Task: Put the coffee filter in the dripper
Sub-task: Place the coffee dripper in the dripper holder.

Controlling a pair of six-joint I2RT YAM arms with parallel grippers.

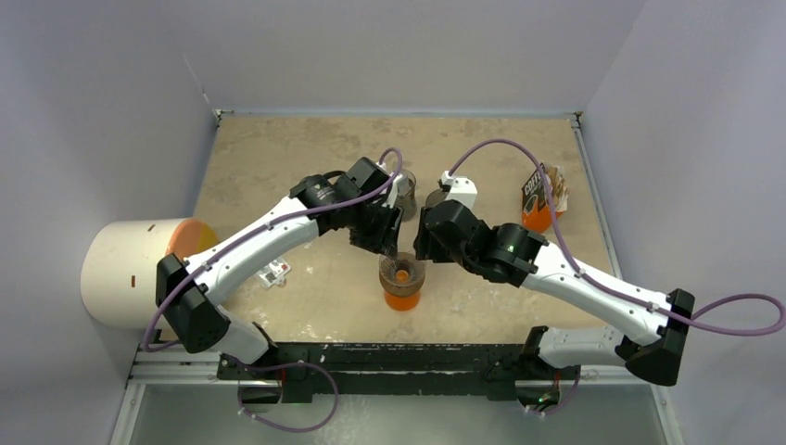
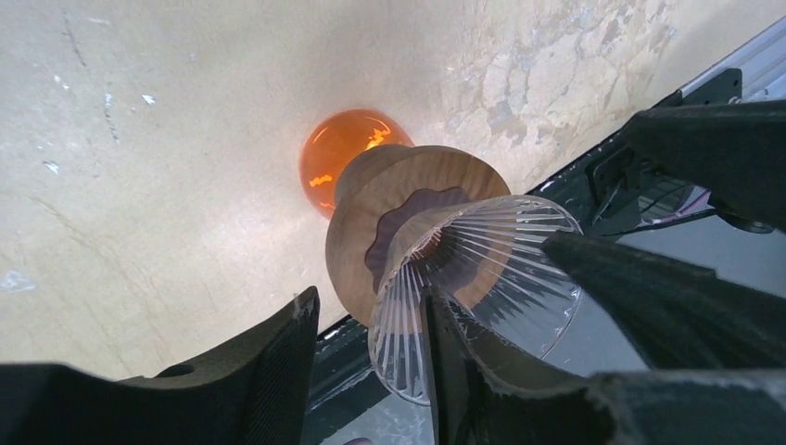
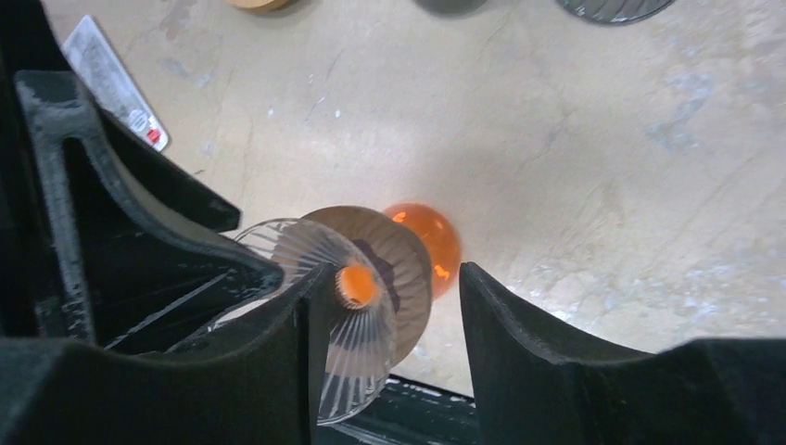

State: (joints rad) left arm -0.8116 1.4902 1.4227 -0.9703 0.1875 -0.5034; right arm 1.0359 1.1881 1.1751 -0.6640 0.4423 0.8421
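Nearest the left wrist lens, the two fingers (image 2: 273, 371) of the left jaws stand wide and hold nothing. The dripper (image 2: 417, 195) sits upright just below them, mouth up. Its ribbed glass rim shows in the gap and one finger is over the mouth, though I cannot tell whether it touches. Under the wood collar is the orange vessel (image 2: 338, 153) that carries the dripper, standing on the surface (image 2: 167, 139). From the right wrist, the right jaws are also wide and empty, with fingers (image 3: 528, 362) above and to either side of the collar. This view looks down the cone to the orange glow at its outlet, so I judge that no paper is inside yet. Neither wrist view shows the coffee filter. The top view does, if I read it right: the coffee filter (image 1: 559, 185) is ribbed tan paper beside the black-and-orange packet (image 1: 531, 190) at the far right. That is well apart from the dripper, which is central with both sets of jaws meeting over it. The filter therefore lies to the right of both jaws and nearer the right arm (image 1: 575, 278), so the fetch looks like that arm's job. The paper would then be lowered along the cone's vertical axis.
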